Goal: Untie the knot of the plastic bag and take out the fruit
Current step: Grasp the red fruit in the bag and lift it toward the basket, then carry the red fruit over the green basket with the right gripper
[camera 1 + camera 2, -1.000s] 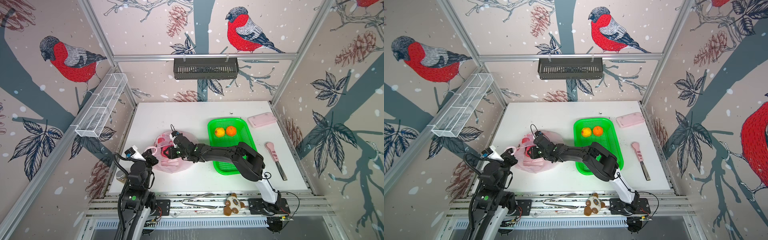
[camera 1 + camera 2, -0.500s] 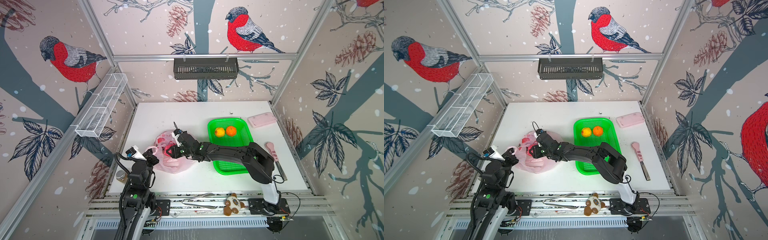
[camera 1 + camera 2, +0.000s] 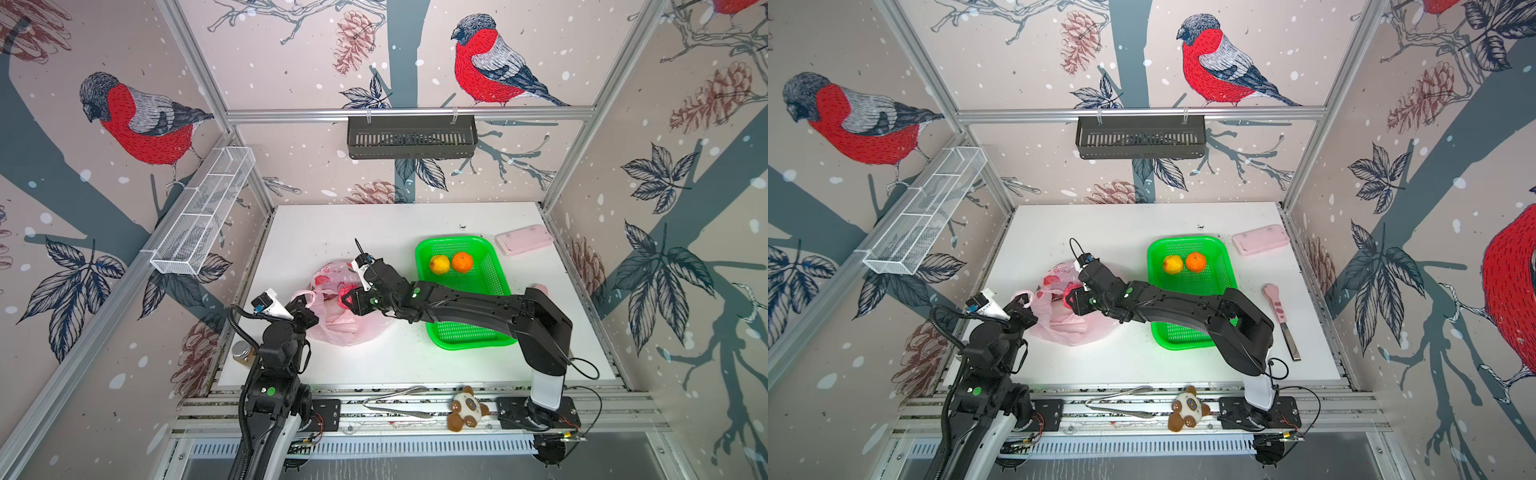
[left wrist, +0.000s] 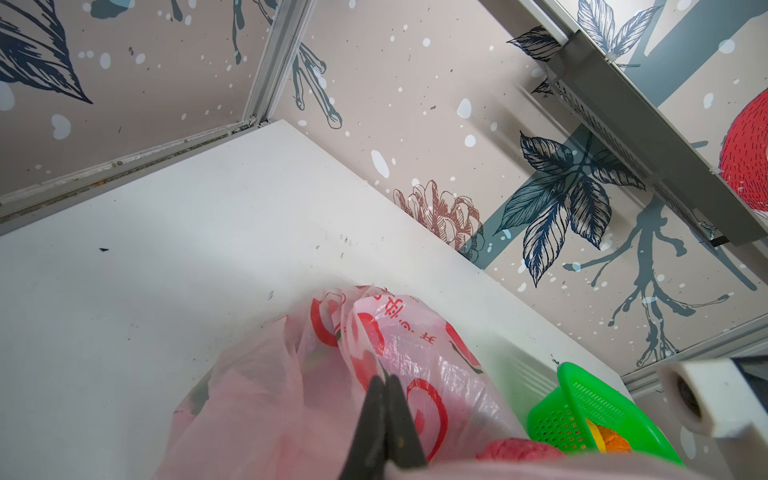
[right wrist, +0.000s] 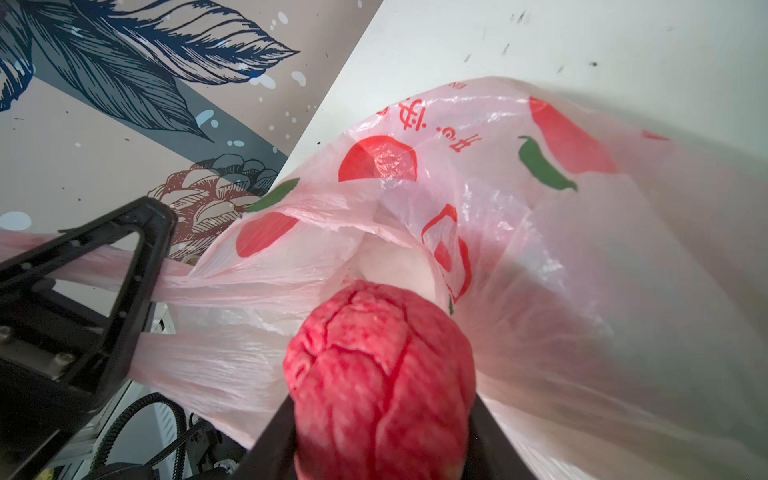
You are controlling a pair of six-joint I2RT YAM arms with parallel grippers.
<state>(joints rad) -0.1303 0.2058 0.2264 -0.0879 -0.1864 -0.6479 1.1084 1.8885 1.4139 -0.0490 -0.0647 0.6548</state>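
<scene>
Front rail: metal tongs and plush toy lying flat. Small jar at near-left table corner.

Left tool pinched fully shut on a fold of the plastic bag. Right wrist view shows a twisted handle strip running through that tool, pulled taut.

Bag slumped on near-left part of table, just left of the green tray. Handle end points toward the left arm, bulk trails toward the tray.

Right tool reaching across from the right, over the bag, jaws part-closed and gripping the red fruit at the bag mouth. Fruit bumpy, egg-shaped, long axis in line with the tool's fingers, rounded end pointing away from the wrist toward the bag interior. Bag film touching it on one side. Other contents of bag: cannot tell.

Further back, in tray: yellow citrus and orange citrus, side by side, touching, at the far end. Knife right of tray, pink handle pointing far.

Pink case at far right.
</scene>
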